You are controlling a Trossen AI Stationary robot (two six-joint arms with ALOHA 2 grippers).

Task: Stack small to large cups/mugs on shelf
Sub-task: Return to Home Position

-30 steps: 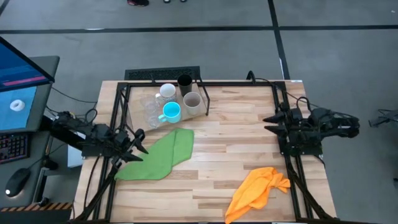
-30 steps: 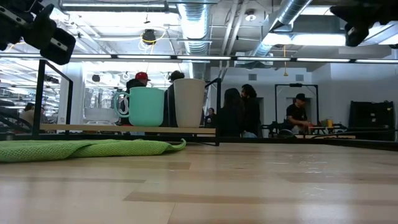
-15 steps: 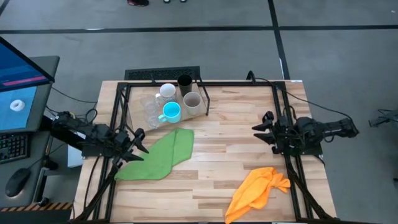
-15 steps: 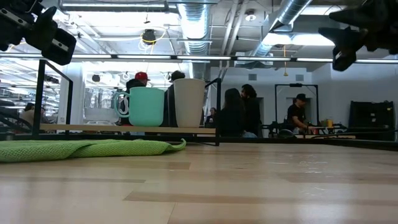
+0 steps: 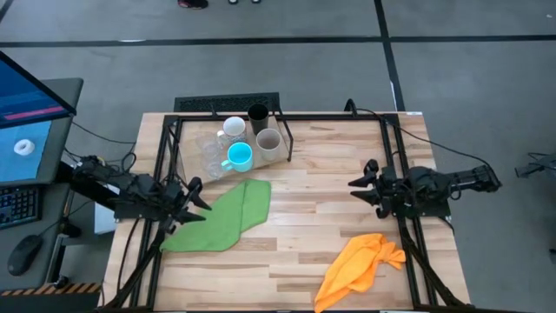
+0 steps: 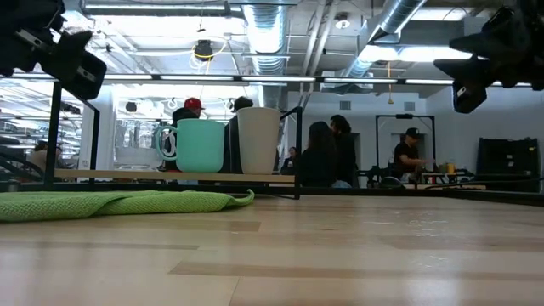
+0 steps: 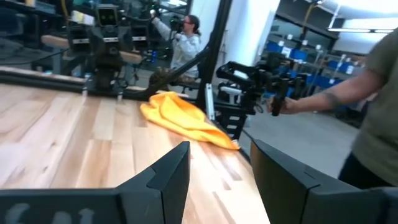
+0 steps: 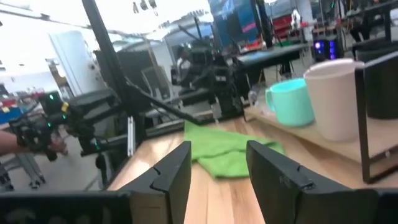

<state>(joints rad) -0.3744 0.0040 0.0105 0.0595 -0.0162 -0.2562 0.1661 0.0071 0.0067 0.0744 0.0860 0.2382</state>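
Observation:
The cups stand together on the shelf [image 5: 187, 156] at the table's far left: a blue mug [image 5: 240, 156], a white mug [image 5: 234, 127], a grey-beige cup [image 5: 268, 142], a black cup [image 5: 258, 113] and clear glasses [image 5: 211, 149]. In the low view the blue mug [image 6: 200, 145] and the grey-beige cup [image 6: 258, 140] rest upright on the board. My left gripper [image 5: 198, 201] is open at the table's left edge, level, above the green cloth's corner. My right gripper [image 5: 362, 180] is open near the right edge, level, pointing toward the table's middle. Only the right one is far from the cups.
A green cloth [image 5: 221, 216] lies spread near the shelf. An orange cloth [image 5: 358, 265] lies crumpled at the near right. Black frame rails [image 5: 393, 148] run along the table's sides. People stand beyond the far edge [image 6: 327, 153]. A person's arm [image 7: 348, 93] shows off the table's near side.
My right gripper has come down and moved a little toward the table's middle, staying level and open. The cups, the cloths and my left gripper have kept their places.

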